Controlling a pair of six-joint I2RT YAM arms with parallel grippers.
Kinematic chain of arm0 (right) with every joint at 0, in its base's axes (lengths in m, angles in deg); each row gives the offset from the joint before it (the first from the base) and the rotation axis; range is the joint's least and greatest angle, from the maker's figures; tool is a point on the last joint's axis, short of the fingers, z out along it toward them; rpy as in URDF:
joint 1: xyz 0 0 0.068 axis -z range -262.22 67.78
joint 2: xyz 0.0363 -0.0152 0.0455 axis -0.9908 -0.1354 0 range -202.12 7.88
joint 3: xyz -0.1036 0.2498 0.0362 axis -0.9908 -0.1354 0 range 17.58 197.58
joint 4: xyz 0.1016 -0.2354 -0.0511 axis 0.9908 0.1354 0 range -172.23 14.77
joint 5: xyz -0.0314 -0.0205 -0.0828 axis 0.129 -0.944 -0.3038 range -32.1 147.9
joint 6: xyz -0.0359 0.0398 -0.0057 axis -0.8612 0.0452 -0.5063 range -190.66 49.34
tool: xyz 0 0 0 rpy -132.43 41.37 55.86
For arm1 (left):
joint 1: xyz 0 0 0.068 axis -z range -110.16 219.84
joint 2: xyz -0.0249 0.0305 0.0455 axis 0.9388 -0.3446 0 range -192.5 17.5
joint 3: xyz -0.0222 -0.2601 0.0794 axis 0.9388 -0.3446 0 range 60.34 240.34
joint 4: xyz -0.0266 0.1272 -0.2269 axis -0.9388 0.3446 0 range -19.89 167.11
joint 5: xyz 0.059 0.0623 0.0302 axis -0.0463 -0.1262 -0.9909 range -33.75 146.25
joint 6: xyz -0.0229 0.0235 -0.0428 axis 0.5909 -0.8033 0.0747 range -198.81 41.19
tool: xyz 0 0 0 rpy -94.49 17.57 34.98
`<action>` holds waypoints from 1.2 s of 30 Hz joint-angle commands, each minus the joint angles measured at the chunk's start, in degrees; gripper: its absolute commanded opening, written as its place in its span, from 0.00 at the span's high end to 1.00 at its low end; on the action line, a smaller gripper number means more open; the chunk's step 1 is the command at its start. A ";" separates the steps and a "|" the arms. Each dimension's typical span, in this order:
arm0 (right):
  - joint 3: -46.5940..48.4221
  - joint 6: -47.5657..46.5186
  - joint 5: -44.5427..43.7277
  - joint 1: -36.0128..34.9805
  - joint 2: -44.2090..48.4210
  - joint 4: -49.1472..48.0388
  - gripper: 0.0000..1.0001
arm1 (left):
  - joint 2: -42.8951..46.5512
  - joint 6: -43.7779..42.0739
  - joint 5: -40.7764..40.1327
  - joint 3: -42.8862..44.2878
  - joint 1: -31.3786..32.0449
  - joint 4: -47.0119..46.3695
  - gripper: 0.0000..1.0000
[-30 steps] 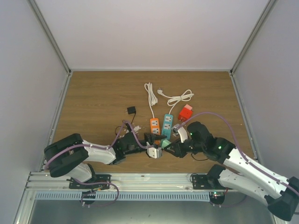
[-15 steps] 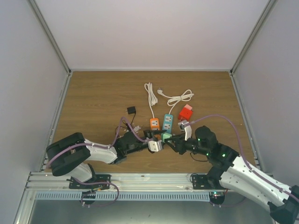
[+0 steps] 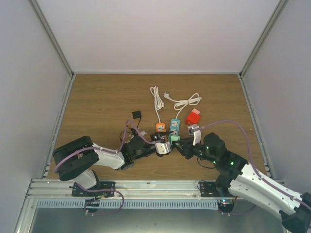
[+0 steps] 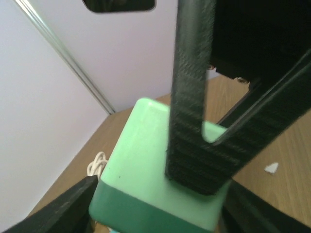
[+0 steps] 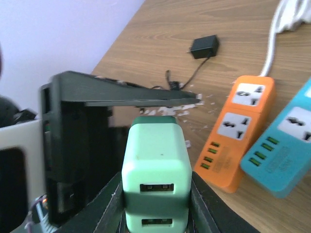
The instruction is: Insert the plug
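The plug (image 5: 155, 155) is a light green USB charger block with a darker green end. It hangs well above the table (image 3: 97, 102) between both arms, near the front ends of the power strips. My right gripper (image 5: 156, 204) is shut on it, with a finger pressed against each side. My left gripper (image 4: 158, 204) flanks the same plug (image 4: 141, 160) from the other end, its jaws opening around the block. A black right finger (image 4: 194, 121) crosses the plug in the left wrist view. From above, the plug (image 3: 173, 140) shows as a small green spot where the two grippers meet.
An orange power strip (image 5: 238, 131) and a teal one (image 5: 286, 145) lie side by side just beyond the plug. A red block (image 3: 192, 117) lies further right. White coiled cables (image 3: 156, 97) and a black adapter (image 3: 137, 114) lie behind. White paper scraps litter the wood.
Both grippers with the plug have shifted away from the near edge, toward the front ends of the orange and teal strips. The right gripper has risen slightly.
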 commanded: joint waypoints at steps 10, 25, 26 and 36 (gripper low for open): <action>28.98 -3.68 -15.76 3.52 -24.80 30.96 1.00 | 4.27 15.36 -4.83 -2.89 -12.20 -10.47 0.01; 49.43 -10.58 -3.88 16.87 -53.50 44.00 0.99 | 7.64 21.27 -2.41 -5.04 -21.34 -5.55 0.01; 50.44 -10.54 -3.54 17.00 -55.10 44.14 0.99 | 7.67 21.51 -1.94 -5.10 -21.48 -5.53 0.01; 62.41 -11.50 -2.21 20.40 -69.41 51.45 1.00 | 8.59 24.31 3.13 -5.40 -24.31 -3.96 0.01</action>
